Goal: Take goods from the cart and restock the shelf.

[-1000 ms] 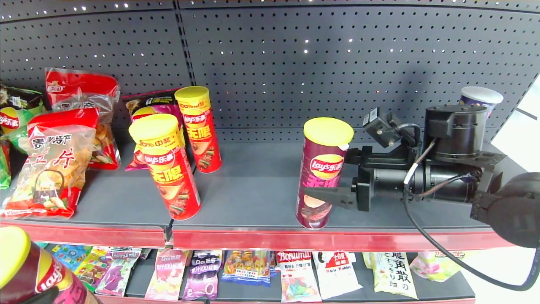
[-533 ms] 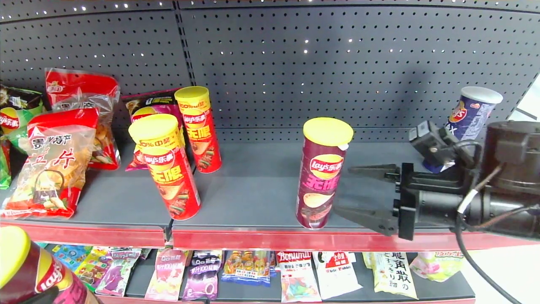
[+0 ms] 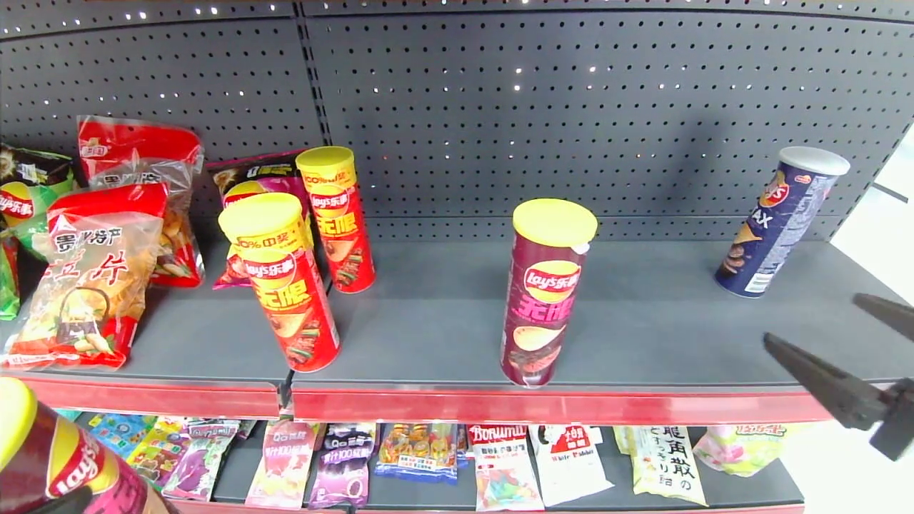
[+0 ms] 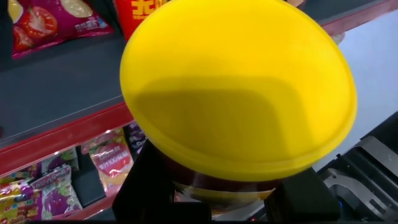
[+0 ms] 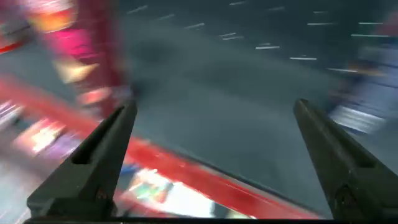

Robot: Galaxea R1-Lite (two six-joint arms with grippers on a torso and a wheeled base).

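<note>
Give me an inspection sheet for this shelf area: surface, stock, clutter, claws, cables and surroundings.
Surface: grey shelf, red front edge, bare space middle and right.
Job's things: maroon can upright near the front edge; front red can and rear red can upright to its left; blue can at back right; held can, yellow-lidded, in the left claw.
Clutter: snack bags at the shelf's left end.
Claws: left claw shut on held can; right claw open, empty, near the shelf's right front.
Cables: nothing seen.
Surroundings: perforated back panel; lower shelf stocked with snack packets.
</note>
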